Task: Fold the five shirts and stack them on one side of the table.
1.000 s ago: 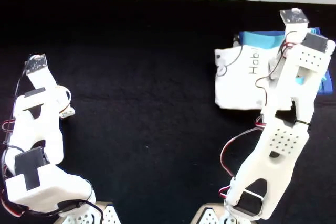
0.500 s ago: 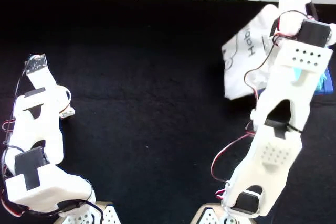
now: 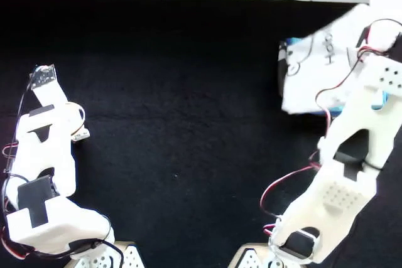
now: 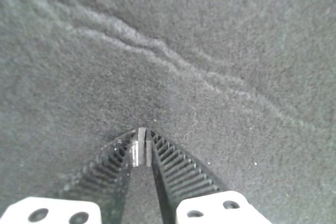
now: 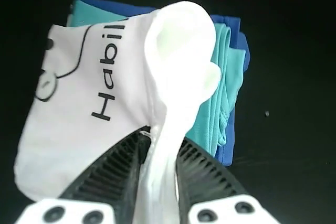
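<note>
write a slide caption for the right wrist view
Right gripper shut on a white shirt, over a teal shirt and a blue shirt.

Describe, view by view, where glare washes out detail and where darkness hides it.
Right wrist view: the raised fold of the white shirt, pinched in the right gripper, glares to plain white, creases lost. High view: the black table swallows shadows; the shirt merges with the white arm. Left wrist view: even light, wrinkles in the cloth ahead of the shut left gripper show by shading.

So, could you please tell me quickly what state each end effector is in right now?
Left end effector: closed, holding nothing.
Right end effector: closed on the white shirt.
</note>
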Tool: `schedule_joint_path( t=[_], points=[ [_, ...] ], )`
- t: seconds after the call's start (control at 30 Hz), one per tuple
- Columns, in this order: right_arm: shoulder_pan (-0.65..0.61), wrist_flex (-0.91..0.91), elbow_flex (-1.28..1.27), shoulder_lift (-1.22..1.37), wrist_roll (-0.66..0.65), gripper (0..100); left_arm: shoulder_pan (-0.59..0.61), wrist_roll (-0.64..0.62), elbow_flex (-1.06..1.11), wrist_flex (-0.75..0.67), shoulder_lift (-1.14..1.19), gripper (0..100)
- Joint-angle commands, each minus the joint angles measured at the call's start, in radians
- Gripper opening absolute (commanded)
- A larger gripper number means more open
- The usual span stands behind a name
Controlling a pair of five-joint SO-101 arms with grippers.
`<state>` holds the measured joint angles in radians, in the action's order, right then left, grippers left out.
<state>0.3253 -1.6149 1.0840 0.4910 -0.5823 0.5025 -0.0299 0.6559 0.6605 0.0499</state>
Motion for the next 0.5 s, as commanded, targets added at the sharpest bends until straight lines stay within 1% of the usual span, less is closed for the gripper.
schedule_joint_path(
  t=[0.0, 0.17, 0.3, 0.47],
  points=[
    [0.054, 0.093, -0.021, 0.068, -0.02, 0.5, -0.018, -0.006, -0.028, -0.015, 0.001, 4],
    [0.067, 0.189, -0.021, 0.139, -0.021, 0.5, -0.018, -0.006, -0.028, -0.014, 0.001, 4],
    [0.064, 0.312, -0.03, 0.143, -0.02, 0.5, -0.018, -0.006, -0.028, -0.014, 0.001, 4],
    [0.064, 0.363, -0.031, 0.168, -0.02, 0.5, -0.018, -0.006, -0.028, -0.014, 0.001, 4]
  ],
)
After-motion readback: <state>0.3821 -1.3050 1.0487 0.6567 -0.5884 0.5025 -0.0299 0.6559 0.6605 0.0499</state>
